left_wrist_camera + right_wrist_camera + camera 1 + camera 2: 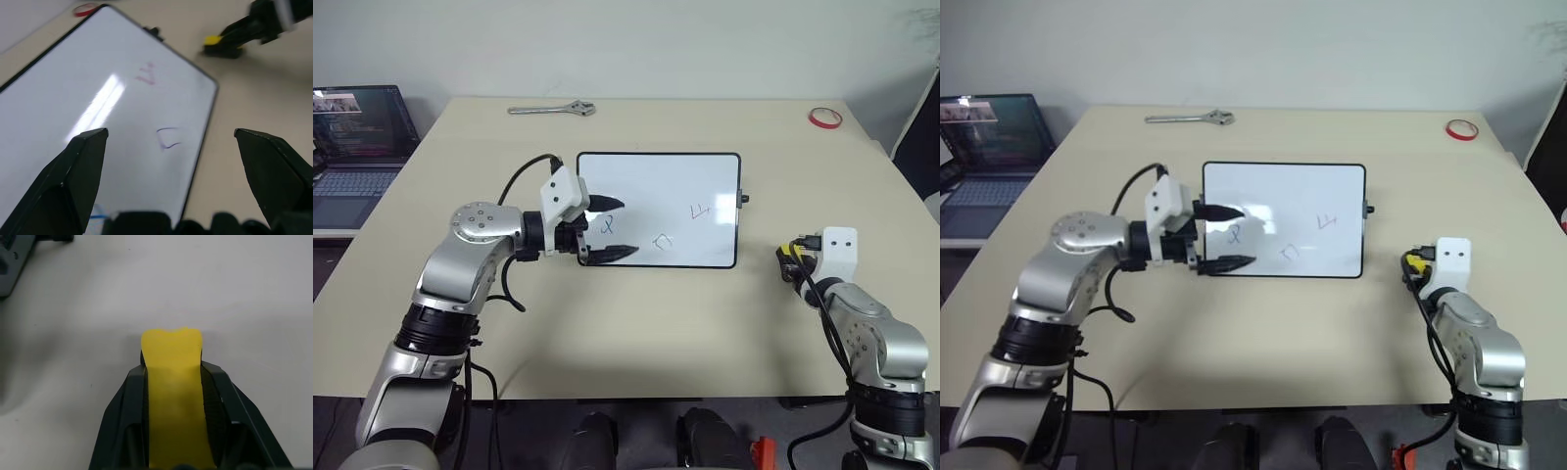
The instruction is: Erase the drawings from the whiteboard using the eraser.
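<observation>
From the head, your open left gripper (604, 231) is hovering over the whiteboard (685, 176) mid-table, by the blue drawing (606, 225).

At the right wrist, your right gripper (174, 369) is clamping the eraser (172, 352); be lifting it level.

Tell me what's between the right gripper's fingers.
The right gripper is shut on the yellow eraser, whose tip sticks out past the fingers over the bare table. The eraser's underside is hidden, so its dark face can't be seen.

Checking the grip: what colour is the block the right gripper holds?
Yellow: the eraser, clearest in the right wrist view.
</observation>
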